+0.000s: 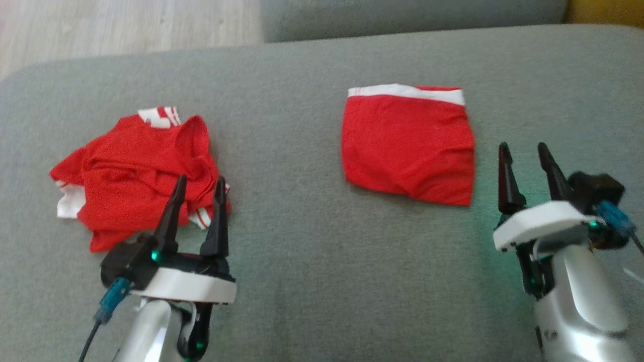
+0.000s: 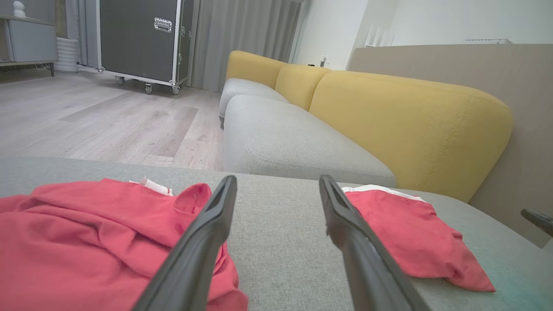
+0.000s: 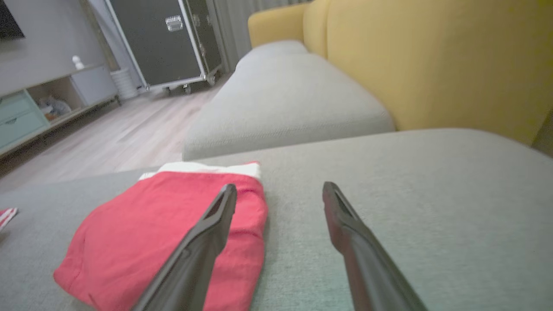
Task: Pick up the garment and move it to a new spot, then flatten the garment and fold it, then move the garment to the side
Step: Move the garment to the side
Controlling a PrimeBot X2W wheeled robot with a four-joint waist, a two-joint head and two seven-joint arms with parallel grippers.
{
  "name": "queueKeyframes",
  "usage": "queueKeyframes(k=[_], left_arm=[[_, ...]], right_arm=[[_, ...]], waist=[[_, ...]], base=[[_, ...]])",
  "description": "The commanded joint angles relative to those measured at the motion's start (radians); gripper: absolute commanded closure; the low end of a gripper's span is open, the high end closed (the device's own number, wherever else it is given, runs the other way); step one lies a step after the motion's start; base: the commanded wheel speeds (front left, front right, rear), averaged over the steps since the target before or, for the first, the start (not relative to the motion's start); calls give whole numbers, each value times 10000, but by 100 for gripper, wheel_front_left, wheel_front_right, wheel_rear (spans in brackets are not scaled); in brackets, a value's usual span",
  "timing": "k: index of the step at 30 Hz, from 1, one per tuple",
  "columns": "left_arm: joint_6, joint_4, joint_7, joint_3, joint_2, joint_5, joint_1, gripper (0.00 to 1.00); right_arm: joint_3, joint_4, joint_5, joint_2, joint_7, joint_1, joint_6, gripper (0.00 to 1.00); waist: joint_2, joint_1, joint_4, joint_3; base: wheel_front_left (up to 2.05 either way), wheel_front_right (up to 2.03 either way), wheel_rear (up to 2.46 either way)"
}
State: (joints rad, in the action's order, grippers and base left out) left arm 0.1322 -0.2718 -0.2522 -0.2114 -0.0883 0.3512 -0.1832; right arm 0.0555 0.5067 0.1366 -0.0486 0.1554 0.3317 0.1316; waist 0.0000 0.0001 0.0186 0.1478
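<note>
Between the two dark fingers of the left gripper (image 1: 200, 181) there is only air. They stand apart and hold nothing, with their tips over the near edge of the crumpled garment (image 1: 131, 166), likely poised to pick it up. The right gripper (image 1: 523, 151) is likewise spread and empty, just beside the folded garment (image 1: 407, 146). That one lies flat, white band away from the robot, and is probably still being worked on. On the grey cushion (image 1: 302, 261) there are two red garments and two grippers.

Head cam overhead; wrist cams low.
</note>
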Motion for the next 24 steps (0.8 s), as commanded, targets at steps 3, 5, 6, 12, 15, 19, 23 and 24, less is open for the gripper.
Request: queueKeyframes(k=[3,5,6,12,15,19,23,24], left_arm=[[-15,320,-95,38,-211,97,-650,0],[-15,300,-95,-112,-231,138,-809,0],[-15,283,-95,-183,-240,159,-881,0],[-15,192,-95,-411,-296,264,-1175,0],[-15,166,-95,-412,-331,300,-1201,0],[-15,145,-95,-365,-350,307,-1175,0],[-15,125,-95,-214,-329,285,-1126,0],[-15,133,-95,-181,-316,278,-1105,0]], right_arm=[[-246,673,283,-17,-301,989,-9,0],[-140,1434,675,-17,-490,1427,-9,0],[-86,1854,964,-17,-563,1648,-9,0],[-203,4089,1780,-17,-283,2874,-9,0],[-405,5037,1673,-17,-20,3335,-9,0],[-474,5752,1086,-17,396,3696,-9,100],[-156,6214,-75,-17,818,4057,-9,100],[-84,6226,-393,-17,873,4123,-9,100]], waist=[[0,-1,494,561],[0,-1,690,749],[0,-1,790,829],[0,-1,1237,1079],[0,-1,1323,1086],[0,-1,1317,1038],[0,-1,1152,907],[0,-1,1085,863]], base=[[0,0,0],[0,0,0],[0,0,0],[0,0,0],[0,0,0],[0,0,0],[0,0,0],[0,0,0]])
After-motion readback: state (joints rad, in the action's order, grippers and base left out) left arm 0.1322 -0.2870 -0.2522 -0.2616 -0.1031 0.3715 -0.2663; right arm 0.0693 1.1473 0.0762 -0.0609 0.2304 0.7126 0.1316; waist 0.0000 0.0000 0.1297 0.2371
